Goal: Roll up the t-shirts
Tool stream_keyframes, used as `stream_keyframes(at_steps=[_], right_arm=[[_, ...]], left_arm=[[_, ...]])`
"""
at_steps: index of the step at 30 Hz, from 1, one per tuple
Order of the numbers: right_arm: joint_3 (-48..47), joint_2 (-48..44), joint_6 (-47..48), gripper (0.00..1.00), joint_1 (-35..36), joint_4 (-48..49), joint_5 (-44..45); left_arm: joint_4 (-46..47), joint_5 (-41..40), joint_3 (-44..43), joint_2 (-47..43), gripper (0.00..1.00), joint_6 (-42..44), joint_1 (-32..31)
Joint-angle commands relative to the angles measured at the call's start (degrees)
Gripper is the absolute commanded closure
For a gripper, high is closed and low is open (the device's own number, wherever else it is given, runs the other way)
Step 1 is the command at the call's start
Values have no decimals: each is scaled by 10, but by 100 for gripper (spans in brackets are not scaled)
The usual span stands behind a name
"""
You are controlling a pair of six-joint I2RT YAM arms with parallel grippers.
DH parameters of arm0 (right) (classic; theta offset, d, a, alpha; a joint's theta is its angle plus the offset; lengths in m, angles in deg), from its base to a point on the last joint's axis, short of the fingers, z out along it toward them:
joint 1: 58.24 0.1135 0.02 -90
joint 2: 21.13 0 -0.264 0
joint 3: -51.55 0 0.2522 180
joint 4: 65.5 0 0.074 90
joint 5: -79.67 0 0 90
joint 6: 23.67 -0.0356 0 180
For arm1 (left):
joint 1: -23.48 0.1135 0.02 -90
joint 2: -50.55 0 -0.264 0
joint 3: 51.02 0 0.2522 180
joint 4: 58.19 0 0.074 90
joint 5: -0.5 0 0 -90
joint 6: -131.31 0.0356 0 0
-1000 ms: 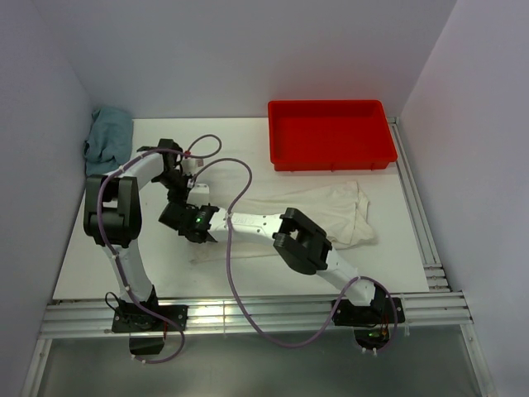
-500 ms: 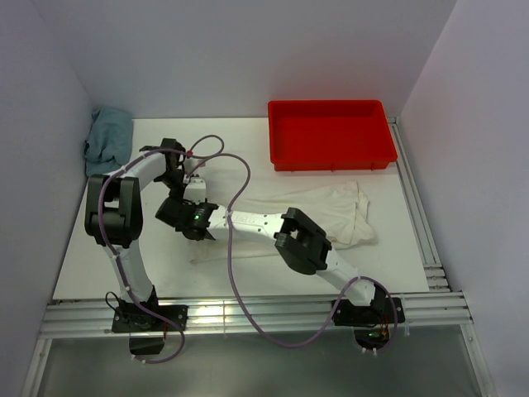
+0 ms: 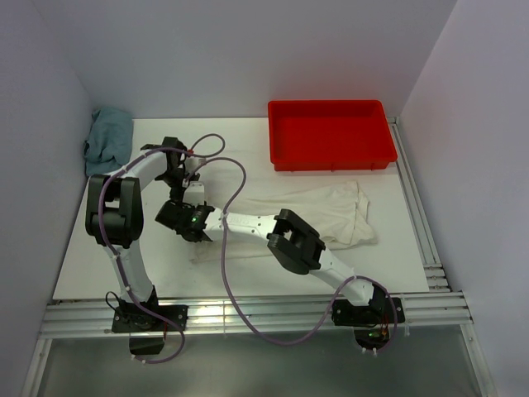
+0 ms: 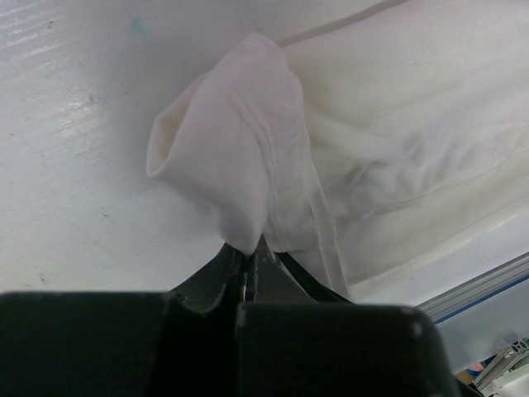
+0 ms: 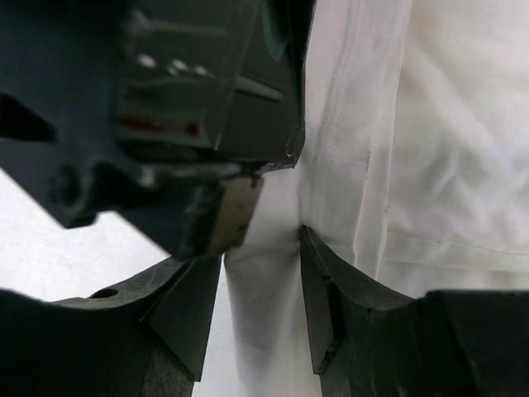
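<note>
Where the overhead view looks down on the white table (image 3: pixel 99 265), a plain cream-white, wrinkled cotton t-shirt (image 3: pixel 326 211) lies spread across its middle, just in front of a red rectangular plastic tray (image 3: pixel 331 164). A crumpled teal cloth (image 3: pixel 107 139) sits in the far left corner. An aluminium rail (image 3: pixel 248 314) runs along the near edge. The left gripper (image 3: pixel 178 222) and right gripper (image 3: pixel 205 225) meet at the shirt's left end, the right arm reaching across the garment.

Left wrist view: the left gripper (image 4: pixel 250 252) has its jaws pressed together on a bunched fold of the t-shirt (image 4: pixel 240 157), which stands up from the table (image 4: pixel 74 165) in a hollow loop. The rest of the cloth lies flat toward the rail (image 4: pixel 488 285).

Right wrist view: the right gripper (image 5: pixel 260 252) has its black fingers (image 5: pixel 326 306) parted, with a band of the t-shirt (image 5: pixel 438 165) running through the gap. The left gripper (image 5: pixel 190 99) fills the upper left, close against the same cloth.
</note>
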Motion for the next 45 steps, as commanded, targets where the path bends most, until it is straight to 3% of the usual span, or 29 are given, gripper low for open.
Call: stream_keyframes(at_steps=[1, 7, 22, 24, 25, 28, 35, 41, 45], right_arm=[[-23, 10, -5, 50, -4, -18, 23], [-18, 10, -3, 59, -5, -6, 9], [-30, 29, 4, 58, -10, -48, -23], [-14, 23, 3, 61, -10, -30, -36], [-8, 19, 3, 69, -10, -22, -39], [19, 2, 8, 79, -10, 17, -57], [92, -52, 3, 84, -15, 115, -97], [230, -120, -43, 85, -36, 263, -164], [347, -164, -68, 87, -52, 378, -210]], left_arm=[[-4, 4, -21, -11, 99, -7, -4], [-4, 6, -20, -10, 99, -10, -6], [-6, 6, -24, -6, 94, -20, -10], [-6, 8, -26, -7, 92, -20, -10], [-6, 6, -27, -8, 91, -20, -10], [-11, 7, -33, -10, 86, -16, -11], [-20, 15, -64, -16, 66, -8, -10], [-27, 39, -84, -16, 48, 4, -8], [-32, 62, -96, -15, 42, 16, -1]])
